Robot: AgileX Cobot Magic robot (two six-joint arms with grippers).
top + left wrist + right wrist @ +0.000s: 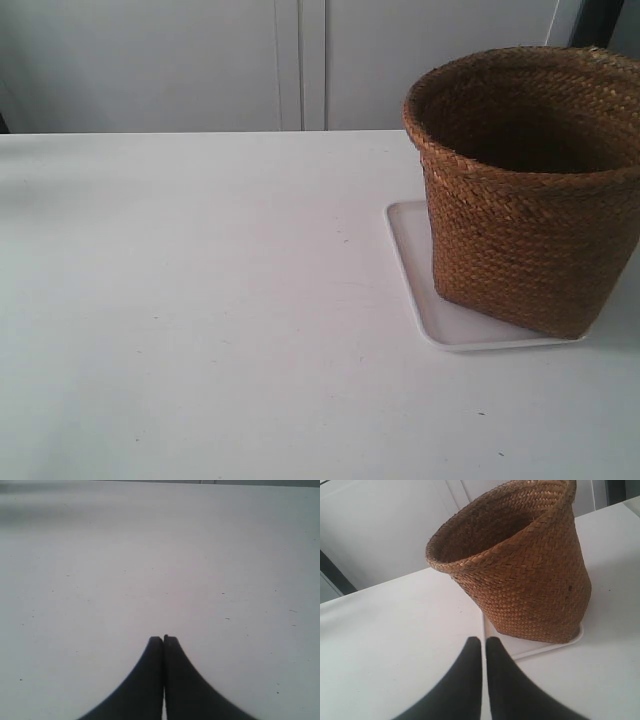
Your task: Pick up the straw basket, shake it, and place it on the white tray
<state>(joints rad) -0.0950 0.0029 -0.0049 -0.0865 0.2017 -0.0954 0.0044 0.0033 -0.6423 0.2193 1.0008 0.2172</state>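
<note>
The straw basket (525, 190) stands upright on the white tray (410, 270) at the right side of the table; its dark inside looks empty. In the right wrist view the straw basket (520, 565) rests on the white tray (540, 646), a short way beyond my right gripper (483, 639), which is shut with only a thin slit between its black fingers and holds nothing. My left gripper (163, 638) is shut over bare white table, with nothing in it. Neither arm shows in the exterior view.
The white table (180, 300) stretches to the left of the tray. Behind it runs a pale wall or cabinet front (300, 60) with a vertical seam. The basket's right side is cut off by the exterior view's edge.
</note>
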